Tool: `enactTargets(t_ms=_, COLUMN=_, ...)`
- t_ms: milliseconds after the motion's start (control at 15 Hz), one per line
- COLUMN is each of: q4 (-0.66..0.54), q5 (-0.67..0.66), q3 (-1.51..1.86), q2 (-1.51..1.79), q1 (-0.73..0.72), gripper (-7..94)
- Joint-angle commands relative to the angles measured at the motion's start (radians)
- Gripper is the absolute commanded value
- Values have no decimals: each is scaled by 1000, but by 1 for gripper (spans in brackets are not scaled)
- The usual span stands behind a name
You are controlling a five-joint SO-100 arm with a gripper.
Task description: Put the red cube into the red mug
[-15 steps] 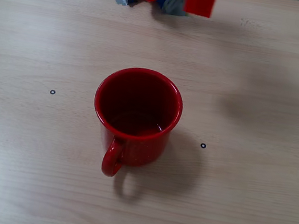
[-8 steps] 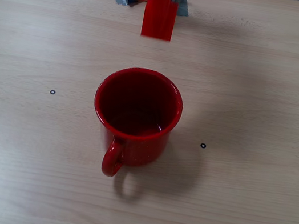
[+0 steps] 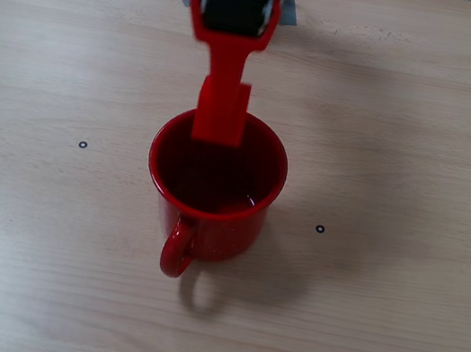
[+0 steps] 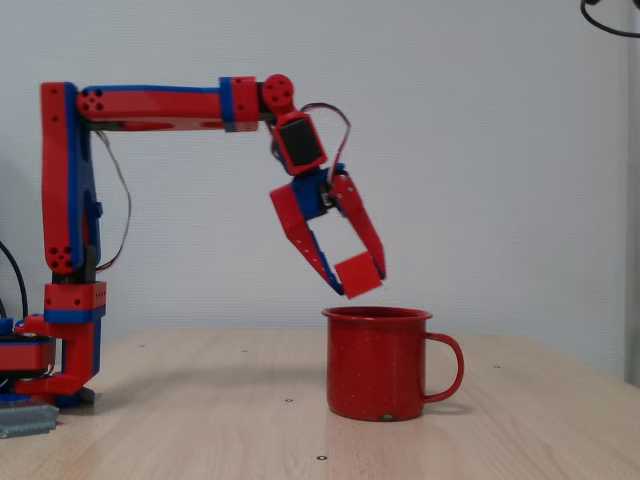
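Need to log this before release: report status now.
Gripper shut on red cube, above the rim. Red mug upright below, mouth unobstructed. Cube not yet inside. Nothing in the way.

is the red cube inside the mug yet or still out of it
Out. In a fixed view the red cube sits pinched in the gripper, clear above the rim of the upright red mug.

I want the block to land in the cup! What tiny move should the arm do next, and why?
Probably a small nudge further over the mug, then open. In the side-on fixed view the pincer holds the cube just above the rim, a bit towards the arm's side of the mouth. In the fixed view from above, it sits over the rim's far edge.
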Motion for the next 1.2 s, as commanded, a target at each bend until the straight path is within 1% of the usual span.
enactTargets(t_ms=0, q4=-8, q5=-11, q3=-146, q2=-6, q1=-5, gripper=0)
enactTargets(t_ms=133, q4=-17, q5=-8, q3=-173, q2=-49, q1=-5, gripper=0)
enactTargets(t_ms=400, q4=2, q5=18, q3=-192, q2=-86, q1=-17, gripper=0)
enactTargets(t_ms=467, q4=2, q5=25, q3=-192, q2=-87, q1=-17, gripper=4)
enactTargets(t_ms=533, q4=20, q5=63, q3=-187, q2=-86, q1=-14, gripper=30)
enactTargets(t_ms=600, q4=21, q5=84, q3=-181, q2=-83, q1=-12, gripper=38)
enactTargets(t_ms=733, q4=26, q5=98, q3=-173, q2=-77, q1=-17, gripper=49)
enactTargets(t_ms=1133, q4=6, q5=92, q3=-173, q2=-63, q1=-28, gripper=48)
